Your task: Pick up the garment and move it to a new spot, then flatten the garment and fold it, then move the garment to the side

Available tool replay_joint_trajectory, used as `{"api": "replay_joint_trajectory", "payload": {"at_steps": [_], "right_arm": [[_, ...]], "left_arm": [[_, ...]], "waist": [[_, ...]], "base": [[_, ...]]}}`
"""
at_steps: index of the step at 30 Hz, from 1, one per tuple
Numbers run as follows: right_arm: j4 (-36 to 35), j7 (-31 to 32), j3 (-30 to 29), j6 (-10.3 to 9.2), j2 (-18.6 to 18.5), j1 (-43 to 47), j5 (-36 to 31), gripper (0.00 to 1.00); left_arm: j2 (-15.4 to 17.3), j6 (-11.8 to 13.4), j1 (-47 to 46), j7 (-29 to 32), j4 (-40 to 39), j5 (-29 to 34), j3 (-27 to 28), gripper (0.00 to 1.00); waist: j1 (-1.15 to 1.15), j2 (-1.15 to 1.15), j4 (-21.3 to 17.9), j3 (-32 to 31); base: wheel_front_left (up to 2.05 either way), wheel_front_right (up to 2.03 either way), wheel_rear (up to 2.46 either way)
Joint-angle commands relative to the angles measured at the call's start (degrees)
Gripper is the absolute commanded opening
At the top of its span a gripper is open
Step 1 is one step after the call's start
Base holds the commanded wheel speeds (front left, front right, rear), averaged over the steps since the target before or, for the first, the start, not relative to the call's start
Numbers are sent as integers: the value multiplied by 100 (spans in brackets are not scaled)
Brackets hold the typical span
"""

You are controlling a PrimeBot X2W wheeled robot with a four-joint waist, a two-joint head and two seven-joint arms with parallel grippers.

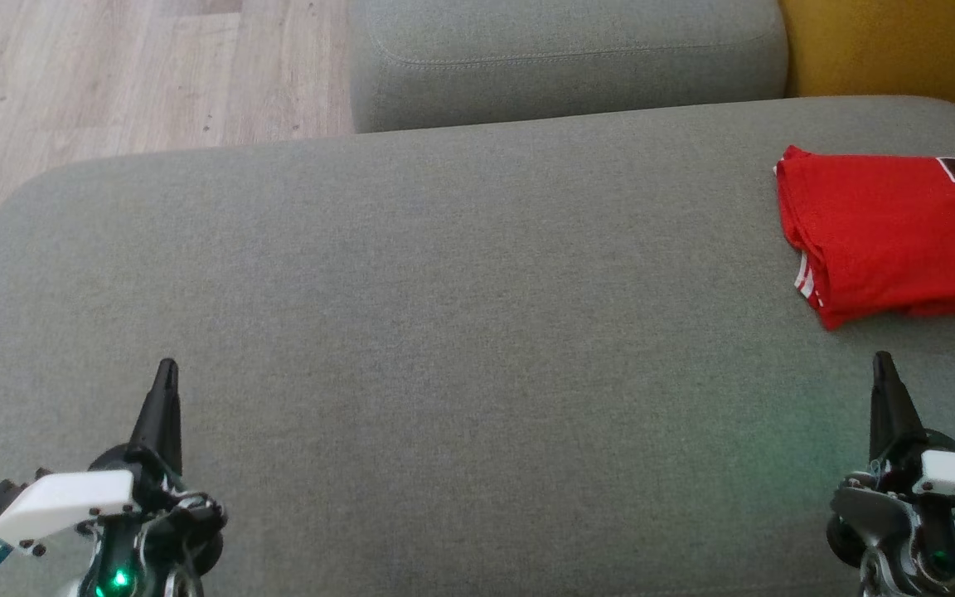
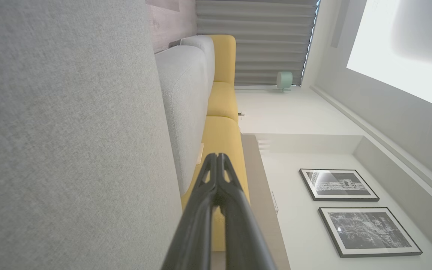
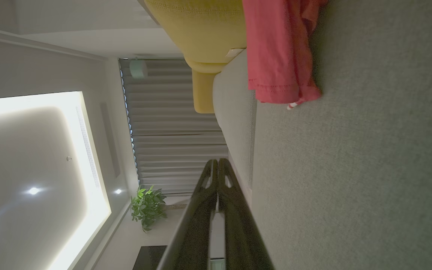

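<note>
Head view: garment (image 1: 892, 240) folded at the sofa's (image 1: 477, 332) far right; left gripper (image 1: 166, 366) and right gripper (image 1: 884, 358) closed, empty. Left wrist view: fingers (image 2: 201, 210) pressed together. Right wrist view: layered hems (image 3: 276, 95) ahead; a shallow pinch could catch one layer and unfold them.

garment (image 1: 892, 240): red jersey, dark number with white edge
state: folded, some layers stacked, white striped trim at its lower left corner
place: flat on grey cushion (image 1: 444, 332), far right
</note>
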Motion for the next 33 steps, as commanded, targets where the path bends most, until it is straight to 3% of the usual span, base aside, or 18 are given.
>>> {"api": "replay_joint_trajectory", "payload": {"at_steps": [1, 33], "right_arm": [[-221, 34, 114, -4, -16, -317, 39, 0], [-221, 36, 111, -4, -14, -317, 36, 0]], "left_arm": [[56, -42, -303, 39, -155, 33, 219, 0], [16, -42, -307, 84, -153, 80, 276, 0]], "waist": [[0, 0, 0, 0], [0, 0, 0, 0]], "base": [[0, 0, 0], [0, 0, 0]]}}
